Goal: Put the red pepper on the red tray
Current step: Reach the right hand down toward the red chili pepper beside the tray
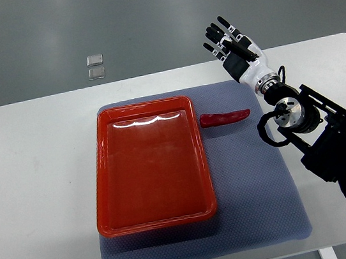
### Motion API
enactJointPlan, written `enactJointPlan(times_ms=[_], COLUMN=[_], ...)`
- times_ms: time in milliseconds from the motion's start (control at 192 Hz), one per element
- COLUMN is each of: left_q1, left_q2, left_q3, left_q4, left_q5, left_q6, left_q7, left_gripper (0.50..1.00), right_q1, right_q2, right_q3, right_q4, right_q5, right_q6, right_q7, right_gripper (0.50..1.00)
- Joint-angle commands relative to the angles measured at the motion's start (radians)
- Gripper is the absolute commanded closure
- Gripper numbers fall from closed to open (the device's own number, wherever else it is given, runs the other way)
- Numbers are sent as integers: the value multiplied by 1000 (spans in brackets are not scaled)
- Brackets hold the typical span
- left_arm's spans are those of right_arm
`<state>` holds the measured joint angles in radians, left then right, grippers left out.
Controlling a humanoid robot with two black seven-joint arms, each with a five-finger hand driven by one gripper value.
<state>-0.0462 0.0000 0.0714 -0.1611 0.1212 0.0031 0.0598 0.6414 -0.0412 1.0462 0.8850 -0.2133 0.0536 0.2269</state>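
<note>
**Fingers spread, pepper beside tray**

Fingers (216, 35) of the right hand (231, 50) are seen extended and slightly spread, with nothing held; they are pointed toward the far edge of the white table (39, 187). The right arm (329, 140) is seen entering from the lower right corner. The red pepper (224, 118) is laid on the grey mat (253, 195), just beside the right rim of the red tray (149, 165), near its far corner. Its long axis is set roughly left to right, the tapered tip directed rightward and the blunter end toward the tray. The hand is held well apart from the pepper, farther from the camera. The tray is rested on the mat with nothing in it.
</note>
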Motion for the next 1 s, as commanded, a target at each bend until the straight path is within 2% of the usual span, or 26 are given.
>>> enactJointPlan(times_ms=[0,198,344,417,459,548,683,762,882,997], left_q1=[-1,-1,-1,-1,-1,0,0,0,-1,0], left_q2=[0,0,0,0,0,0,0,0,0,0], left_q3=[1,-2,-2,-2,-2,-4,-4,-4,-5,-5], left_q4=[0,0,0,0,0,0,-1,-1,-3,-5], left_q5=[0,0,0,0,0,0,2,0,0,2], left_q6=[0,0,1,1,1,1,1,1,1,0], left_q7=[0,-2,-2,-2,-2,-2,-2,-2,-2,-2], left_gripper=[500,500,500,500,500,500,500,500,500,500], right_q1=[0,6,44,81,106,210,379,486,613,636], right_q2=[0,-9,-20,-71,-118,-216,-316,-368,-376,-365], right_q3=[0,-14,-101,-172,-233,-452,-758,-926,-1103,-1177], right_q4=[0,0,0,0,5,14,32,87,123,123], right_q5=[0,-1,-63,-136,-183,-325,-489,-546,-554,-580], right_q6=[0,-1,-1,2,15,92,107,124,149,143], right_q7=[-1,-1,-3,-6,-18,-70,-89,-113,-153,-158], right_gripper=[587,587,587,587,587,587,587,587,587,587])
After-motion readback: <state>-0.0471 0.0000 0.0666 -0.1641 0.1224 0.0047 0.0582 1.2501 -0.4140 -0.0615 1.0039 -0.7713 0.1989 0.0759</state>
